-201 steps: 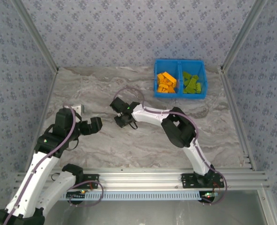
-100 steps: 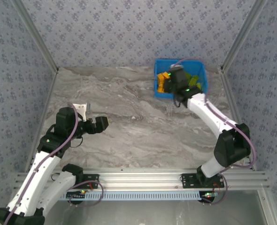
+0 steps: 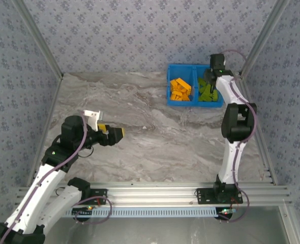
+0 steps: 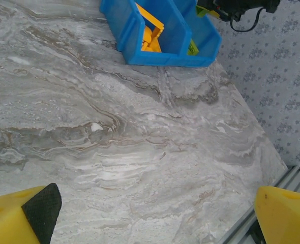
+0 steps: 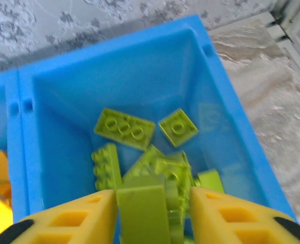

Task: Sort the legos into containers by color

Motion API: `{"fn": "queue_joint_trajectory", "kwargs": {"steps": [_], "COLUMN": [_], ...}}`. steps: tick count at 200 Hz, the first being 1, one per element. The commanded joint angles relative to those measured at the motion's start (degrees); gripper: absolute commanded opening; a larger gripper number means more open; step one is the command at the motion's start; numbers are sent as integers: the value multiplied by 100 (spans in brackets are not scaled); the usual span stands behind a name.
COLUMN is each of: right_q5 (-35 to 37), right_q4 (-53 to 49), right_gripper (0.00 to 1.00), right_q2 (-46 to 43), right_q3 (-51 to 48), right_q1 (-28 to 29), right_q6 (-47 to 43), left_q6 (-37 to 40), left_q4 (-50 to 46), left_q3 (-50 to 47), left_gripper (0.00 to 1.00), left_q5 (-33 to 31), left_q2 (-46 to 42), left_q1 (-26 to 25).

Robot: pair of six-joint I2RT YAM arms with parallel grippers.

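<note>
At the left we are hovering our left gripper (image 3: 115, 134) over the marble table (image 3: 150, 152), jaws spread wide and holding nothing. Further right, the orange legos (image 3: 180, 89) are lying in the left compartment of the blue bin (image 3: 195, 103) and the green legos (image 5: 124, 128) in the right one. Above those our right gripper (image 5: 152, 195) is hanging with parted jaws, a green brick (image 5: 142, 213) standing between them with a gap on its right side.

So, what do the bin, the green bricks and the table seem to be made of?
Bin: moulded plastic, bright blue, slightly glossy; smooth thin walls with soft highlights.
Green bricks: hard plastic, semi-gloss; crisp studs and uniform colour.
Table: grey veined marble look, matte; perhaps stone, perhaps a printed laminate, cannot tell.
</note>
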Motion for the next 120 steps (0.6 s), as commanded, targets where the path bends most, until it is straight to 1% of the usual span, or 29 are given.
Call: {"fn": "queue_joint_trajectory", "kwargs": {"steps": [1,16,33,43,50,61,78,97,105,120], "right_q5": [-117,-217,-273,-273,-246,-296,-236,220,426,829], "right_q4": [-960,-997,-859,-756,-464,-25,647,1249,1508,1945], "right_gripper": [59,62,63,63,63,63,64,68,70,73], "right_q2": [402,301,-139,-539,-867,-1573,-2781,-4255,-4855,-5820], "right_q3": [902,930,432,-165,-694,-1666,-3216,-4926,-5525,-6535], "right_q1": [43,69,106,114,123,139,259,562,713,911], "right_q6": [-116,-133,-163,-137,-75,20,58,-117,-254,-485], "left_q6": [246,408,430,470,526,602,939,1400,1466,1566], "left_q4": [368,519,742,1008,1205,1518,2086,2774,2942,3286], "left_q3": [-193,-363,-584,-725,-849,-1018,-1380,-1741,-1832,-2003], "left_gripper": [99,99,99,99,99,99,99,99,99,99], "left_q5": [-519,-1252,-2401,-3024,-3463,-4135,-5118,-5763,-5917,-6020], "left_q2": [-81,-56,-25,13,51,134,346,724,913,1262], "left_q1": [-48,-48,-48,-48,-48,-35,-14,86,158,327]}}
